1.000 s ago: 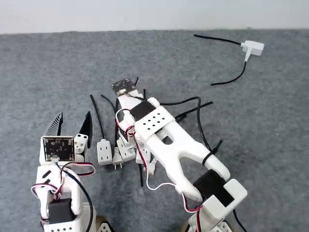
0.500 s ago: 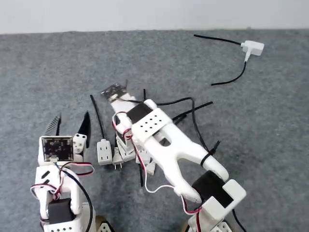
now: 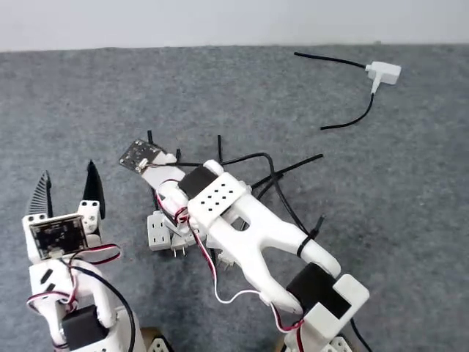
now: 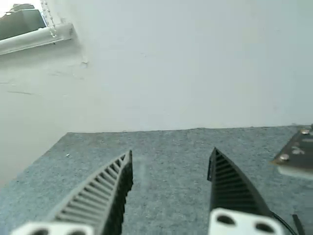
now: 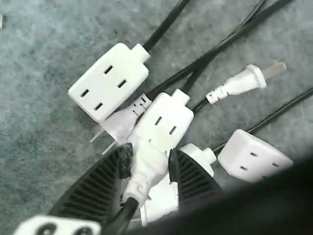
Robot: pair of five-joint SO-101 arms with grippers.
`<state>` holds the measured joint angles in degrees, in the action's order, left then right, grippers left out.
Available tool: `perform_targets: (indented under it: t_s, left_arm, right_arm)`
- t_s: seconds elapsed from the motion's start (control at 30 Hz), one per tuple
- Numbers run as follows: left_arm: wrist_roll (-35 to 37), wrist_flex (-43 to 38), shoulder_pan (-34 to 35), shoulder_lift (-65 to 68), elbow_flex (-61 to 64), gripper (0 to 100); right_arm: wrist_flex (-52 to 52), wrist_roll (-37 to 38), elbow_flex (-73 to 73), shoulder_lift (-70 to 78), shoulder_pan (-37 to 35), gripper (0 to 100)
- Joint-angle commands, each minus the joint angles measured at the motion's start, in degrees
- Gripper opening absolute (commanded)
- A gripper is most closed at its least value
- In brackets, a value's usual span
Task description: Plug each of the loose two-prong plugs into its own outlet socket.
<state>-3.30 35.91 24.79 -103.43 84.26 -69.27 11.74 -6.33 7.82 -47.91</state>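
Found left claw (image 3: 68, 192) at the near-left of the desk (image 3: 396, 191), jaws wide apart. Saw right arm (image 3: 242, 220) stretched across a knot of black cords (image 3: 282, 165) mid-desk, covering most of the pile. Spotted one white socket block (image 3: 158, 231) poking out just beside the arm, with bare prongs (image 3: 178, 251) next to it. Noted a lone white connector (image 3: 384, 72) on its own cord at the far right, well apart from the pile.

Left wrist view: confirmed both fingers (image 4: 105, 196) spread over grey desk, with the wall (image 4: 171, 63) behind. Caught a corner of the other arm's circuit board (image 4: 298, 152) at the frame edge.

Right wrist view: found right claw (image 5: 149, 159) clamped on a white plug (image 5: 144, 176), with fingers pressed to both sides. Saw that plug butted against a two-slot socket (image 5: 166, 122); couldn't tell whether fully seated. Logged a four-slot socket (image 5: 108, 81) just beside it, lying flat. Logged a loose plug (image 5: 242, 81) nearby, blades exposed and plugged into nothing, plus another socket (image 5: 254, 154) close to the claw. Spotted a second pair of prongs (image 5: 98, 134) sticking out from under the two-slot socket.
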Motion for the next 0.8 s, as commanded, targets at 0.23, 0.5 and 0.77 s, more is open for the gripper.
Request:
perform_targets:
  t_s: [0.23, 0.5, 0.77]
  left_arm:
    - [-1.23, 3.52, 2.81, -0.79, -7.78, 24]
    - [-1.14, 6.77, 2.73, -0.79, -10.42, 24]
    - [-1.14, 6.42, 2.55, -0.79, -9.10, 24]
  right_arm:
    - [6.99, 1.67, -3.16, -0.22, -1.27, 0.8]
    - [10.07, 1.76, -4.48, -0.31, -1.19, 0.8]
    - [11.03, 6.68, -4.66, -0.31, -0.04, 0.8]
